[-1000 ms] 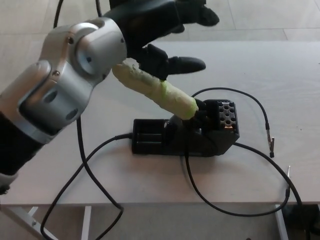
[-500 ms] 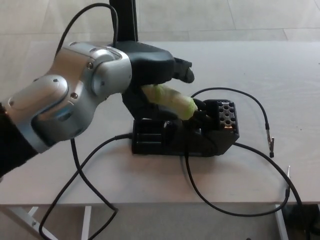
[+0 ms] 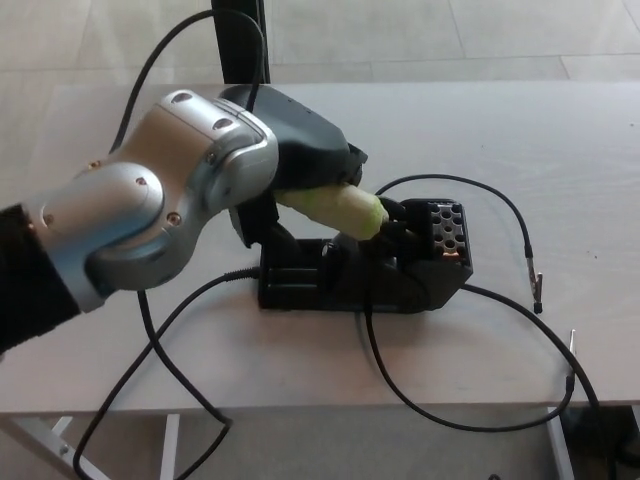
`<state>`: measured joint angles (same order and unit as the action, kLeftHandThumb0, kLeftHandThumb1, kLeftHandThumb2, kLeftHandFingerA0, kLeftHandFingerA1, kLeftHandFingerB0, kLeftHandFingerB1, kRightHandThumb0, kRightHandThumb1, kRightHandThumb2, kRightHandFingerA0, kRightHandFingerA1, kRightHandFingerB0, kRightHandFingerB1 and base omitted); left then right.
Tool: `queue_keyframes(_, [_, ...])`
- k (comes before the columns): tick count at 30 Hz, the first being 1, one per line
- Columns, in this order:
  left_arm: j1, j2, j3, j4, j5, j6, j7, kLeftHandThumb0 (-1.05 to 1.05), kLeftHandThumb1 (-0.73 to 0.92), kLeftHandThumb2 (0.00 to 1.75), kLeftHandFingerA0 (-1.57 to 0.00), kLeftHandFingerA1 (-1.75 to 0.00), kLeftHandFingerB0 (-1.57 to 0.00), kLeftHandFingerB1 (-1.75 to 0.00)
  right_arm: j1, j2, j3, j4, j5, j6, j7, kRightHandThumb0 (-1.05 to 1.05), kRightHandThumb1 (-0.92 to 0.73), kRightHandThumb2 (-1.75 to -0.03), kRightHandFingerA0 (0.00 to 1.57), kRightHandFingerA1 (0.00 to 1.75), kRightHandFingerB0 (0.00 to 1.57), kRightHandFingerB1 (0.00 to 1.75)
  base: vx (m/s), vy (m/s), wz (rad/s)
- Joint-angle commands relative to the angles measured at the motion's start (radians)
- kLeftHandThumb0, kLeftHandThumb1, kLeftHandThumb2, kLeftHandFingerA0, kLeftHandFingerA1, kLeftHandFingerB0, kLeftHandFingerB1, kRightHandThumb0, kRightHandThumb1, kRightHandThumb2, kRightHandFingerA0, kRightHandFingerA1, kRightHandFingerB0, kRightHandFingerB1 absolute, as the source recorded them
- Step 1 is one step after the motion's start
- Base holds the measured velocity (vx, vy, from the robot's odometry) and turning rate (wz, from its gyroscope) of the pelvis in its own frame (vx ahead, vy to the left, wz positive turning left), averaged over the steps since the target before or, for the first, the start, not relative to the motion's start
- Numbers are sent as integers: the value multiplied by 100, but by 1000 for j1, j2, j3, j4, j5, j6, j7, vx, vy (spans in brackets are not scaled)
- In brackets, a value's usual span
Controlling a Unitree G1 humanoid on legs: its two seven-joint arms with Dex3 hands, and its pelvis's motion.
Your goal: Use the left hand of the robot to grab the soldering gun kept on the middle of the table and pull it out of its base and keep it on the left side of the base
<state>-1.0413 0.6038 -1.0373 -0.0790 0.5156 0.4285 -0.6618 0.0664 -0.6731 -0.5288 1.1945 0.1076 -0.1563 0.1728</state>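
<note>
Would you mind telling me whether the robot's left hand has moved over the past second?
Yes. The left hand has come down and closed around the soldering gun's green handle, ending nearer the black base, which stayed put on the table.

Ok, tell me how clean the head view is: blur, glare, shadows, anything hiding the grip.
Head view: evenly lit and sharp, no motion blur. Soft highlights sit on the silver shell of the left hand, no harsh glare. A faint shadow lies under the base on the table. The hand covers most of the green soldering gun, so finger contact is hidden.
</note>
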Motion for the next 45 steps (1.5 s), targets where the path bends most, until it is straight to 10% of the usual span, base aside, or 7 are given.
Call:
queue_keyframes(1, [138, 107, 47, 19, 287, -256, 412, -26, 53, 59, -90, -172, -71, -67, -19, -78, 7, 3, 3, -56, -13, -50, -63, -60, 60, 66, 37, 33, 0, 0, 0])
queue_keyframes(11, [144, 106, 76, 99, 325, -380, 672, -30, 56, 57, -90, -158, -84, -73, -49, -78, -2, 1, 2, -52, -91, -42, -64, -58, 80, 96, 45, 35, 0, 0, 0])
queue_keyframes(22, [122, 111, 59, 197, 389, -483, 881, -35, 51, 60, -99, -165, -89, -70, -55, -68, -17, 5, 7, -100, -140, -40, -68, -60, 87, 64, 49, 39, 0, 0, 0])
queue_keyframes(34, [223, 402, 258, 159, 262, -655, 876, -24, 50, 68, -98, -163, -92, -100, -47, -71, 0, 11, -10, -99, -156, -44, -65, -60, 90, 59, 48, 40, 0, 0, 0])
queue_keyframes(43, [523, 562, 389, 75, 220, -602, 924, -26, 52, 60, -97, -161, -89, -67, -53, -77, -10, 22, 7, -65, -146, -43, -62, -59, 90, 60, 49, 39, 0, 0, 0])
queue_keyframes(44, [553, 552, 403, 84, 224, -611, 970, -26, 33, 84, -125, -134, -85, -80, -53, -75, -10, 25, 7, -66, -147, -43, -62, -59, 90, 59, 49, 40, 0, 0, 0])
queue_keyframes(45, [622, 541, 423, 75, 184, -593, 969, -20, 57, 64, -98, -168, -85, -72, -55, -76, -6, 29, 3, -66, -151, -43, -61, -58, 91, 61, 50, 40, 0, 0, 0])
